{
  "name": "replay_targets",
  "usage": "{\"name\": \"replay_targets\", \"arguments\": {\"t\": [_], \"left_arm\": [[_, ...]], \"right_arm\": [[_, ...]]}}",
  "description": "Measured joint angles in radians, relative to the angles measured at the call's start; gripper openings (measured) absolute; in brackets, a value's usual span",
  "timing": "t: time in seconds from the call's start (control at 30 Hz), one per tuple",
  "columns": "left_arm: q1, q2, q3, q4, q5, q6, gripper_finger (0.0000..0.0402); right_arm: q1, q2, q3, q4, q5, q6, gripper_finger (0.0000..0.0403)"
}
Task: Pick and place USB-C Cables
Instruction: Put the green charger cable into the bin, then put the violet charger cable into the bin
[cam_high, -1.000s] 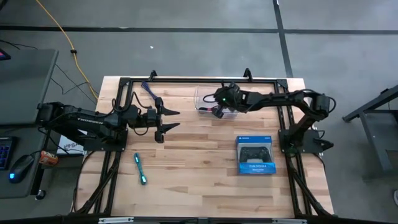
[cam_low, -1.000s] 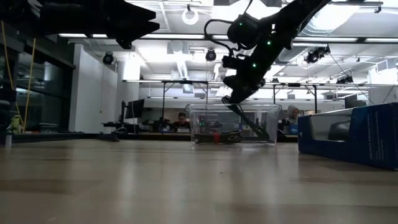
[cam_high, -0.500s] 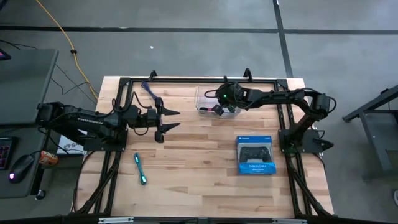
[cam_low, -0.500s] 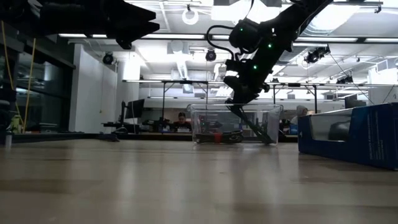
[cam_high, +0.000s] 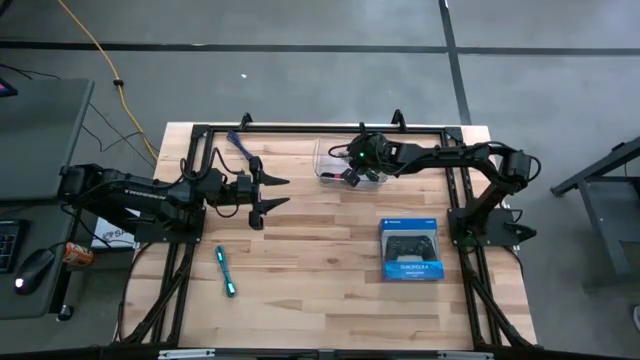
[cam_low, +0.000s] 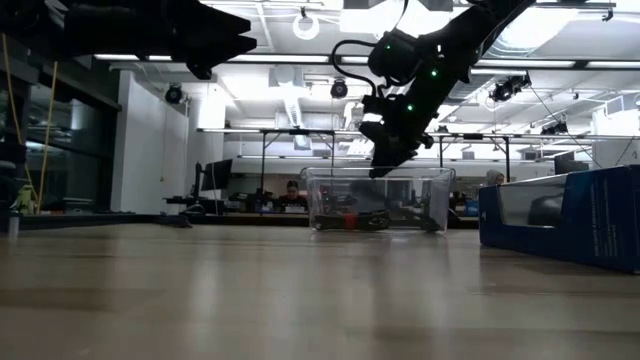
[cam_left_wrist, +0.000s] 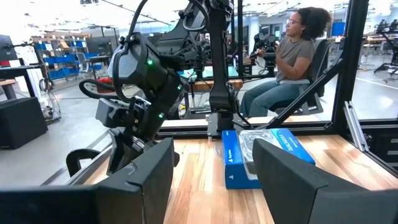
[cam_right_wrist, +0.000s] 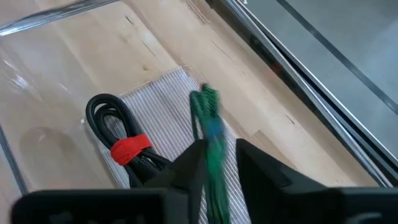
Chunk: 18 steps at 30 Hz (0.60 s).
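My right gripper (cam_high: 352, 174) hangs over the clear tub (cam_high: 330, 160), fingers pointing down and open (cam_right_wrist: 221, 165). The green cable (cam_right_wrist: 210, 130) lies on the tub's floor below and between the fingers, beside the black cable with a red band (cam_right_wrist: 121, 148). In the low view the gripper (cam_low: 385, 165) is above the tub (cam_low: 375, 200). The dark purple cable (cam_high: 243, 147) lies at the table's far left and the cyan cable (cam_high: 226, 271) at its near left. My left gripper (cam_high: 275, 192) is open and empty above the table's left half.
The blue box picturing a game controller (cam_high: 410, 249) lies at the table's near right, and also shows in the low view (cam_low: 565, 225) and the left wrist view (cam_left_wrist: 239, 155). A black frame (cam_high: 300, 128) rims the table. A seated person (cam_left_wrist: 292, 56) is beyond the table.
My right gripper has barely moved over the tub. The green cable, which hung slanting from it into the tub, no longer hangs from it and now lies in the tub.
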Motion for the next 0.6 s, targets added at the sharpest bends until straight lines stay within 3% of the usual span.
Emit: {"name": "replay_targets", "arguments": {"t": [0.27, 0.43, 0.6], "left_arm": [[0.000, 0.000, 0.000, -0.003, 0.000, 0.000, 0.0199], [0.000, -0.001, 0.000, -0.040, 0.000, 0.001, 0.0199], [0.000, -0.024, 0.000, -0.063, -0.034, 0.024, 0.0199]], "right_arm": [[0.009, -0.020, 0.000, 0.039, 0.079, -0.043, 0.0182], [0.024, -0.149, 0.000, -0.007, 0.057, -0.087, 0.0190], [0.117, -0.342, -0.016, -0.129, 0.055, -0.081, 0.0190]]}}
